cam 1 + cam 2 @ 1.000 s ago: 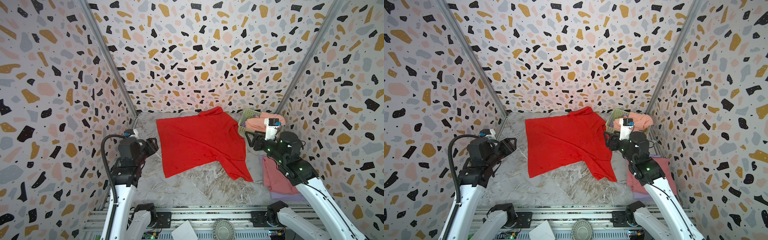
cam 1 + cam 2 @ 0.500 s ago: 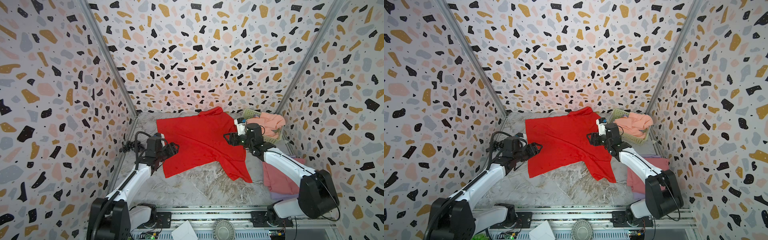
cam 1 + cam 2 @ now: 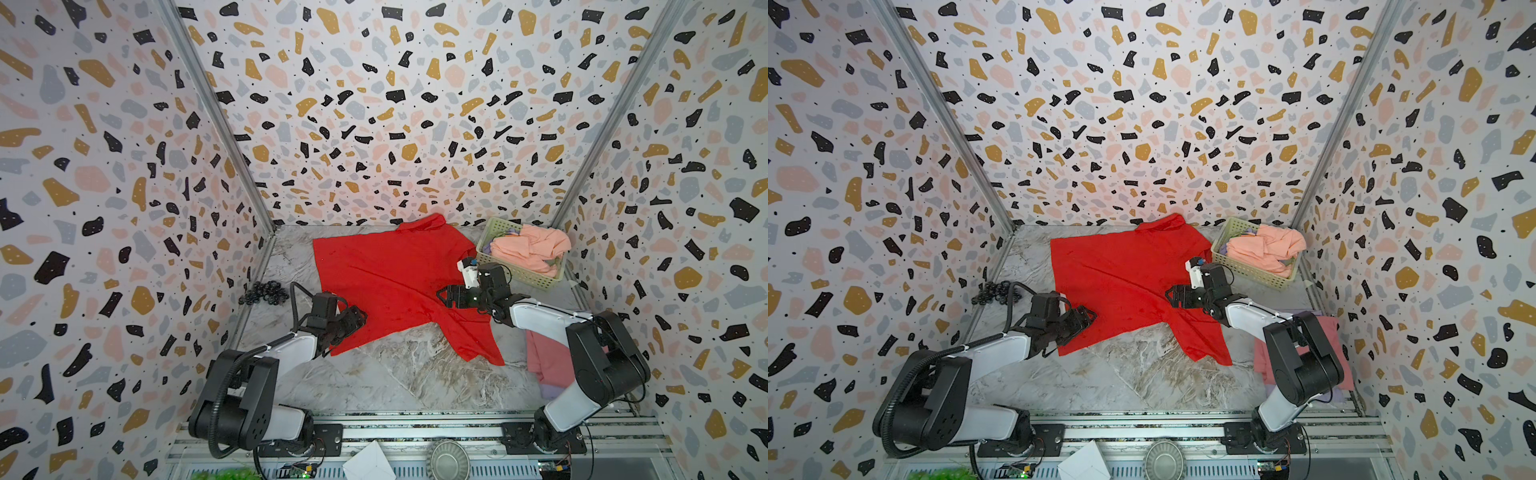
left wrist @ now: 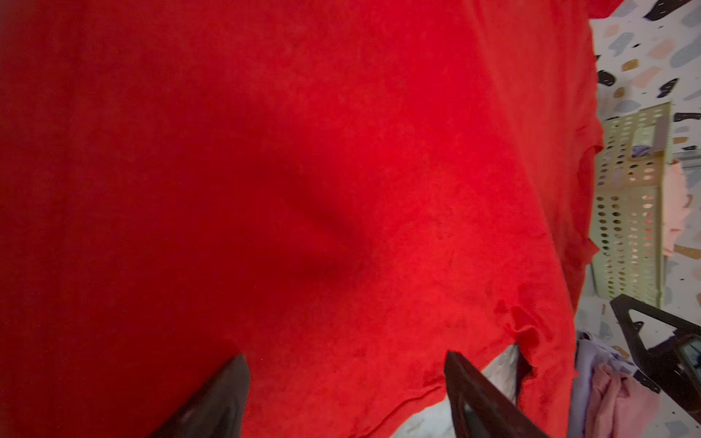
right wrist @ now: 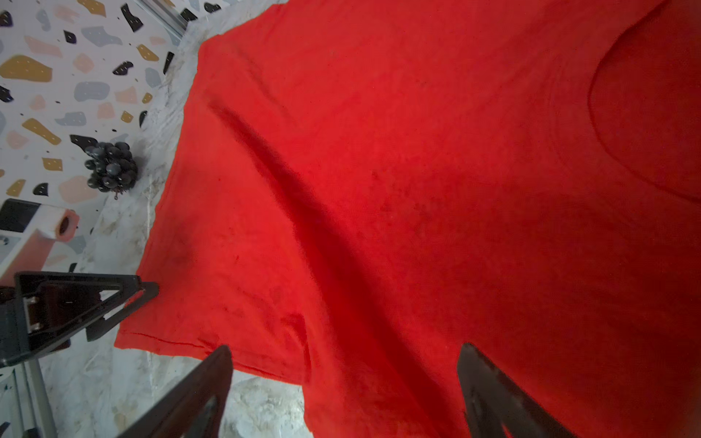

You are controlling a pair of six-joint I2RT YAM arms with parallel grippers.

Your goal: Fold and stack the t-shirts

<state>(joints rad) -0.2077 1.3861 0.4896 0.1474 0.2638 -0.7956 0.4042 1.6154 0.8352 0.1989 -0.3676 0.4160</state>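
- The red t-shirt (image 3: 399, 286) lies spread flat on the marble table (image 3: 374, 382), not yet folded
- The left gripper (image 3: 353, 318) and right gripper (image 3: 446, 297) both hover over the shirt's near hem, fingers apart, holding nothing
- Next, I judge: pinch the hem and fold

Bare tabletop (image 3: 374, 382) is lying open along the near side; the basket (image 3: 519, 272) is crowding the far right corner and the grape bunch the left edge.
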